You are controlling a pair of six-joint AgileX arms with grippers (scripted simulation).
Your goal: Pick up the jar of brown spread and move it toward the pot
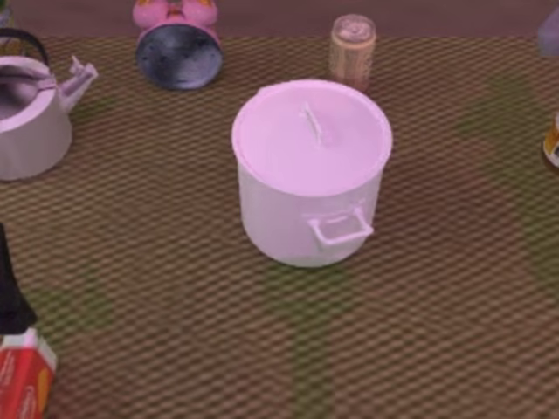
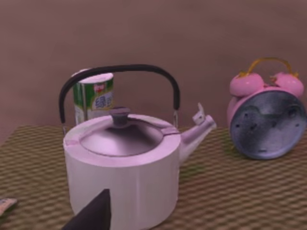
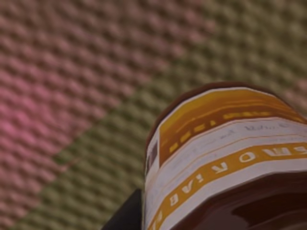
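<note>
Top: lidded pot [image 1: 310, 170] mid-surface; jar of brown spread [image 1: 551, 142] at right edge, well apart. Left wrist: kettle [image 2: 125, 167], lid on. Right wrist: jar label close-up, dark contents; right pincer state can't tell.

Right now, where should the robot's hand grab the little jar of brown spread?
Probably around its round labelled side. The jar of brown spread fills the right wrist view, and in the top view it sits at the table's right edge, right of the pot, so coming in from the right side looks easiest.
</note>
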